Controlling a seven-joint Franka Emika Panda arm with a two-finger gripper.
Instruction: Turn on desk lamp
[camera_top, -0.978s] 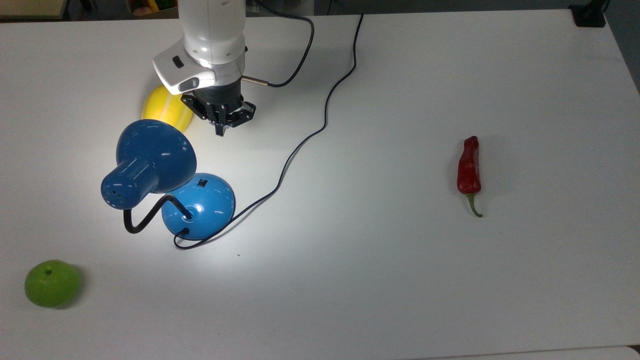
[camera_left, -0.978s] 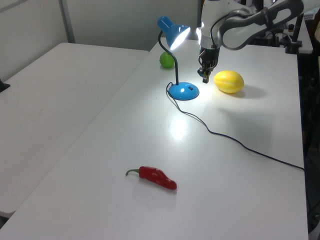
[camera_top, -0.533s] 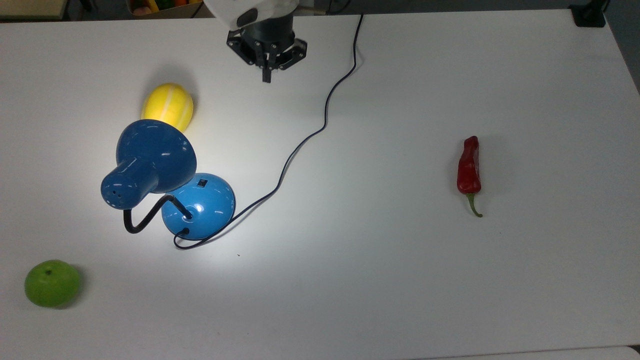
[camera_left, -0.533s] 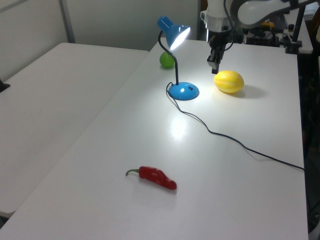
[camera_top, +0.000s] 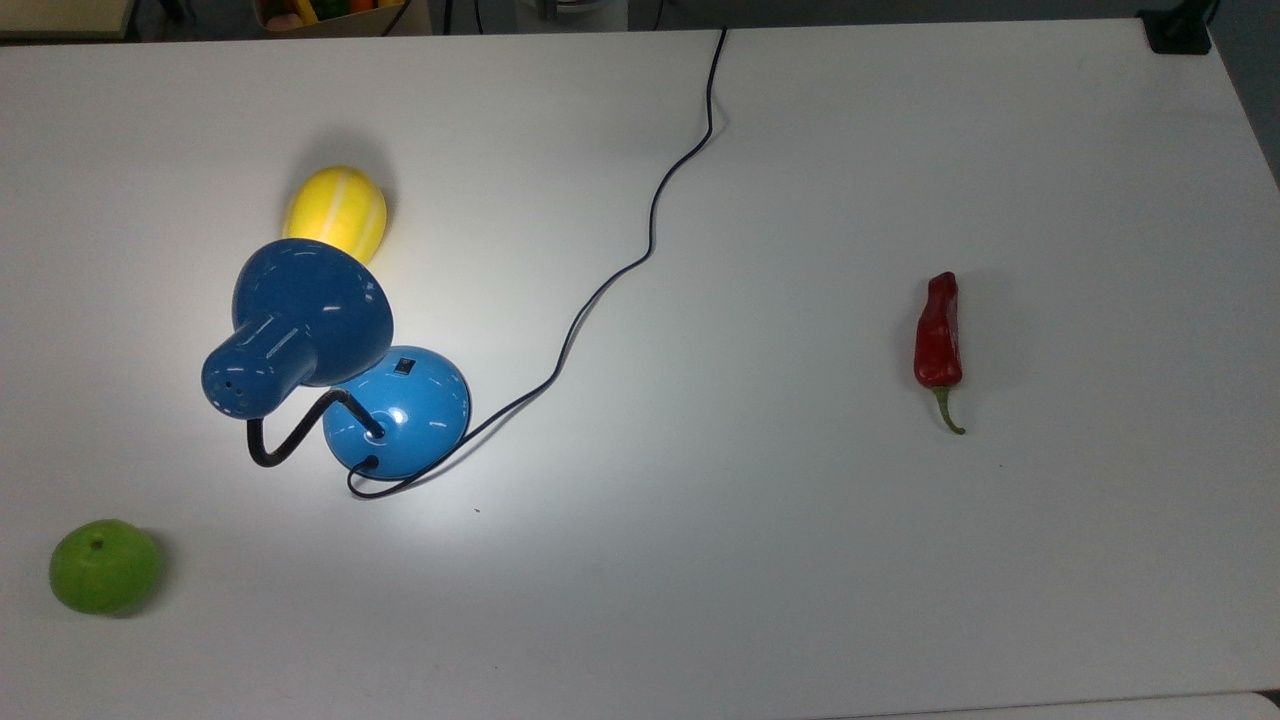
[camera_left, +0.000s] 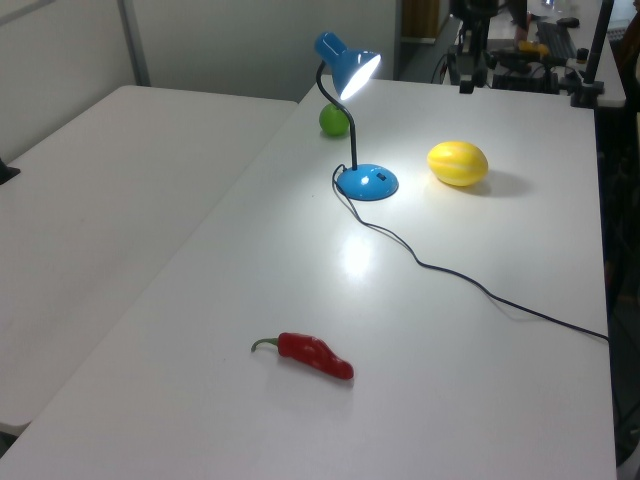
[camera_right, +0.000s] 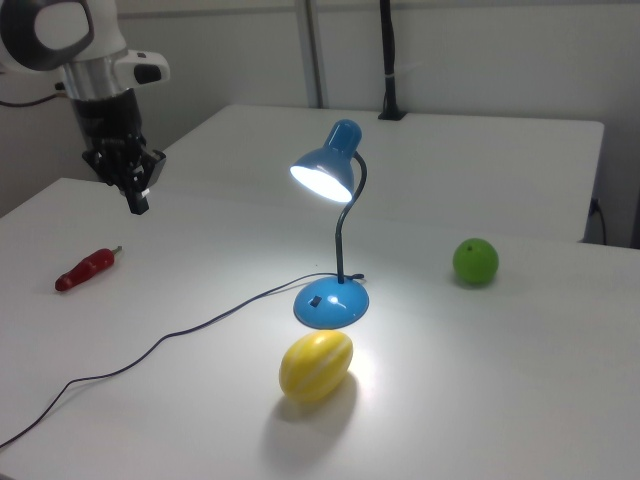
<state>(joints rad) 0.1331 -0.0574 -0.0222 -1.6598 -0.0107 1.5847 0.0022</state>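
Right view is showing the white desk (camera_right: 480, 400) carrying everything, with the robot arm (camera_right: 70, 50) hanging above its far left side, well apart from the lamp. Its gripper (camera_right: 136, 200) is pointing straight down with the black fingers pressed together, grasping nothing.

The desk lamp (camera_right: 335, 230) is standing near the middle of the desk in the right view, and toward the top view's left edge. It is glowing: the bell-shaped blue shade (camera_right: 325, 168) is showing a bright white opening and is throwing a pale pool of light on the desk around the base. A bent black gooseneck (camera_top: 290, 435) is joining the shade to the round, domed, glossy blue base (camera_top: 400, 410), which is bearing a small black switch (camera_top: 403, 366) on the side facing the far edge in the top view. The thin black cord (camera_top: 620, 270) is snaking from the base to the desk's far edge in the top view.

A yellow melon (camera_top: 335, 213) is lying just beside the base. A green apple (camera_top: 104, 566) is sitting near the top view's lower left corner. A red chili pepper (camera_top: 938, 338) is lying well apart, toward the top view's right edge
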